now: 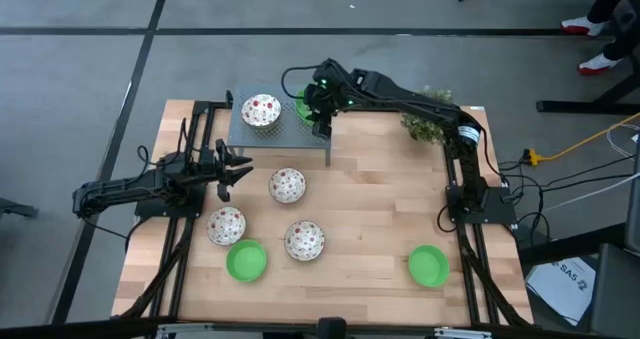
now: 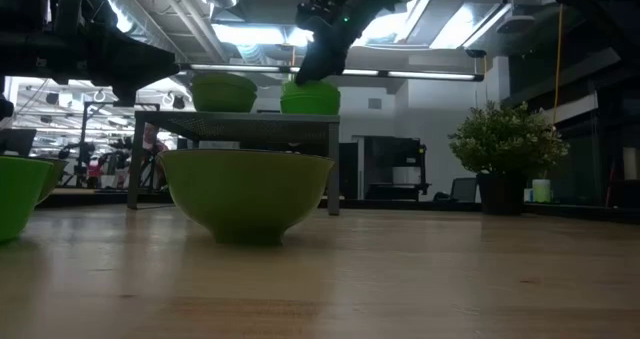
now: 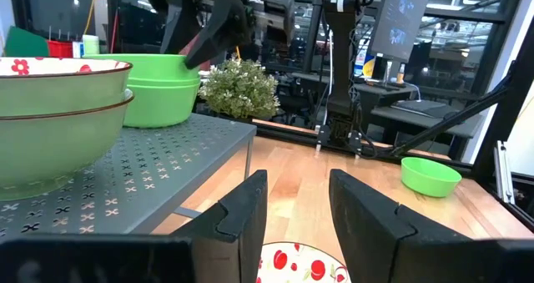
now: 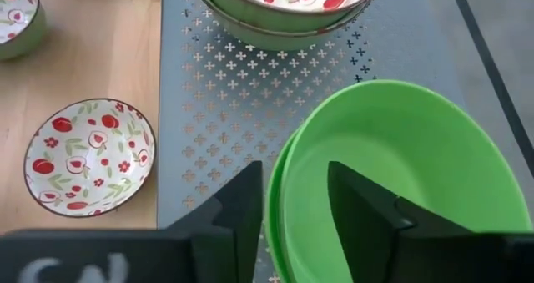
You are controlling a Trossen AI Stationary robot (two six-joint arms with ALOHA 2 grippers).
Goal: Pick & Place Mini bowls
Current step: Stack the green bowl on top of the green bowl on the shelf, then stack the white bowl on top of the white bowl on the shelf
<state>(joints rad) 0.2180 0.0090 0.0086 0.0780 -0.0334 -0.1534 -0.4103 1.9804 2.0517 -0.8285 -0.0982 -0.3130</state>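
Approx halfway, judging by how things lie. Nearest, along the lower part of the high view, five mini bowls are not yet moved: a green bowl at lower left, another green bowl off alone at lower right, and w/ them on the wooden counter three speckled bowls, i.e. one just above the left green one, one beside it to the right, and one higher up near centre. The left tool waits at mid-left, just left of that centre bowl, fingers partly open and empty; its wrist view shows that bowl's rim below the open fingers. Further back, in the upper-centre of the frame, stands the grey perforated shelf. On it, left end, is a speckled stack, at least two bowls nested per the left wrist view. At its right end is a green stack, also two nested as far as can be told. The right tool is over this stack, one finger inside the rim and one outside, fingers parted and not pinching the wall, so prob. letting go. Left to do: the five on the counter, presumably onto matching stacks. Potted plant sits at upper right, not part of the job.
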